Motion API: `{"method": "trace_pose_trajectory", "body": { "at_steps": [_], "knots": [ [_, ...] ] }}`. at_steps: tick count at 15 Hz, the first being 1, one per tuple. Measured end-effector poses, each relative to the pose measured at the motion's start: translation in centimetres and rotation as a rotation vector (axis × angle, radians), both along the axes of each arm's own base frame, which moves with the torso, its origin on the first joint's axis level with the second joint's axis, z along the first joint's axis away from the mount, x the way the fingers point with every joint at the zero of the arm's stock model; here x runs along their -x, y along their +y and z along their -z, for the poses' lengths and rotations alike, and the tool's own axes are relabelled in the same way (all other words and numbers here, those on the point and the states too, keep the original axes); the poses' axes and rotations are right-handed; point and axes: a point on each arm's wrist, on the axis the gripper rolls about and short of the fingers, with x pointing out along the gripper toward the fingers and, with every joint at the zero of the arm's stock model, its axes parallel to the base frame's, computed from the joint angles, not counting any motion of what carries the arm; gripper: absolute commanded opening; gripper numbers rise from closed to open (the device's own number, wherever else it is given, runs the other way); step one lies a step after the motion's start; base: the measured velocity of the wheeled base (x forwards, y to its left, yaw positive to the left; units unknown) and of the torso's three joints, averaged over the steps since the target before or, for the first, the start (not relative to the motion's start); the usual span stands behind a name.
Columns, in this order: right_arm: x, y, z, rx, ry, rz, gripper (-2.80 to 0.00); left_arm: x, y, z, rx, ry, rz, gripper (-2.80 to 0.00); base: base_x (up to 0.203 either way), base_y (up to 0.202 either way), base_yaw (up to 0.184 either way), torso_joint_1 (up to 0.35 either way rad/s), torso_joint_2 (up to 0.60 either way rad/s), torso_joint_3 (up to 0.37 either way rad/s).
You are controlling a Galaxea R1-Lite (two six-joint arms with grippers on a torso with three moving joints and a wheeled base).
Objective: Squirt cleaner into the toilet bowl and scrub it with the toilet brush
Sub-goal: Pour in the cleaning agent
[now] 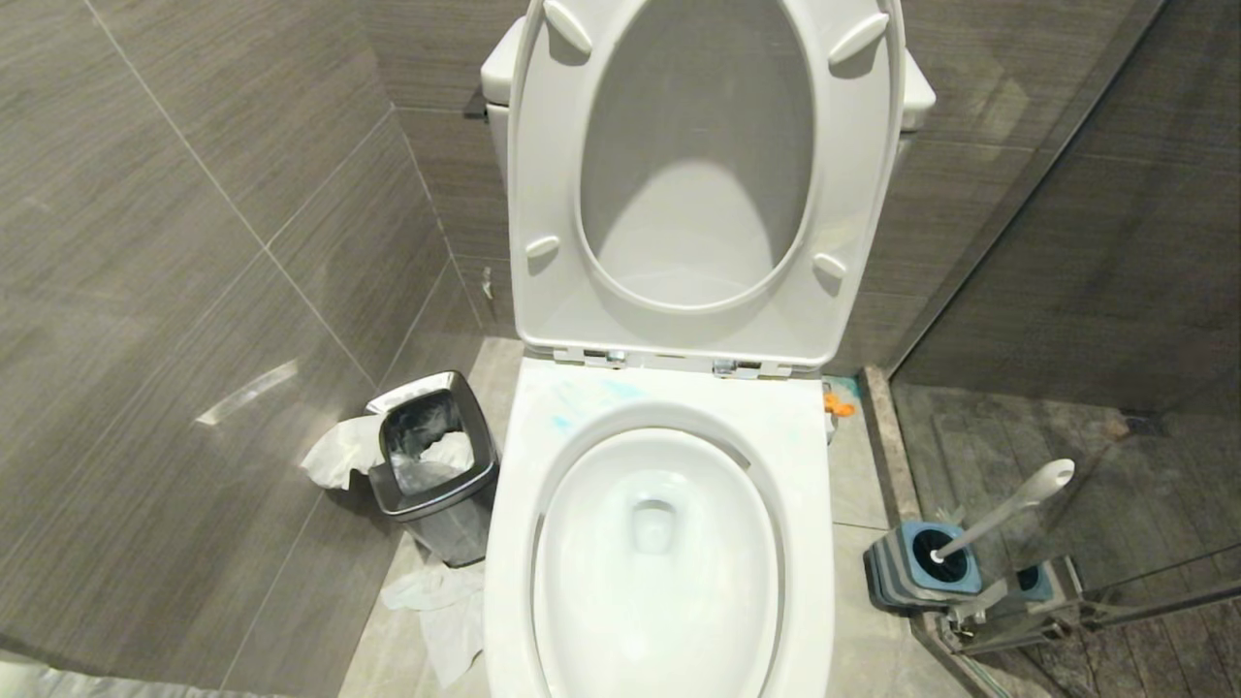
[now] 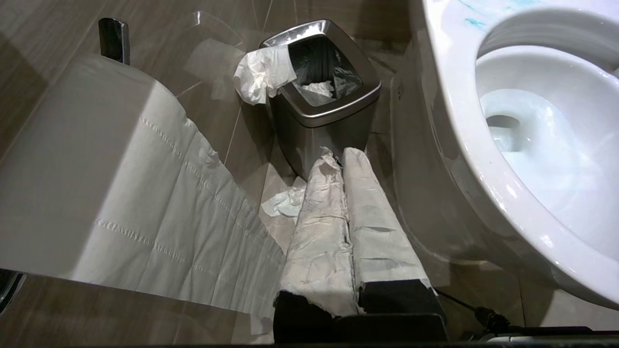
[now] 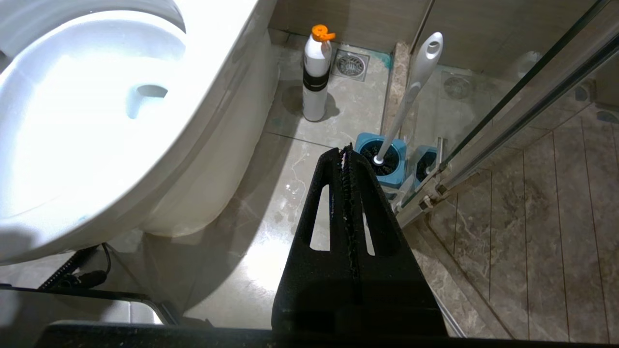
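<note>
Seat and lid: white plastic seat and lid (image 1: pixel 703 184) tipped up against the tank, leaving the basin open for cleaning.
Toilet bowl: large glossy white ceramic toilet bowl (image 1: pixel 659 543) dead centre in the head view, water at the bottom faintly blue.
Cleaner: thin teal-blue cleaner (image 1: pixel 560 422) as pale turquoise smears on the back left of the broad rim, near the hinges; probably stray drips rather than a proper dose.
Bottle: tall white bottle with orange cap and black band (image 3: pixel 316 72), upright on the floor tiles beside the pedestal, on the robot's right.
Toilet brush: slim white-handled toilet brush (image 1: pixel 1008 509), black bristle head down in the square blue-and-grey holder cup (image 1: pixel 921 567) by the glass shower partition, handle leaning up and out, easy to take hold of.
Left gripper (image 2: pixel 338 157): paper-wrapped fingers pressed together, empty, low beside the bowl, pointing at the square steel waste bin (image 2: pixel 321 96) stuffed with tissue; large white paper roll (image 2: pixel 121 193) close by.
Right gripper (image 3: pixel 346 152): black fingers closed flat on each other, nothing held, aimed toward the brush holder.
Stage: likely the very start; bottle and brush both untouched.
</note>
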Motion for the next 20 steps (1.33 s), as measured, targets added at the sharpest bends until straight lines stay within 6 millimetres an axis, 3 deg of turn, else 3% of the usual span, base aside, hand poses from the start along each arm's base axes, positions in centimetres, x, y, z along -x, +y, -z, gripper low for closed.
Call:
{"method": "trace_pose_trajectory", "body": {
  "at_steps": [20],
  "knots": [
    [0.02,0.00,-0.02,0.001,0.004,0.001,-2.80,0.02,0.00,0.00,-0.001,0.005,0.000,-2.80,0.000,0.000,0.000,0.003,0.00,-0.191]
  ]
}}
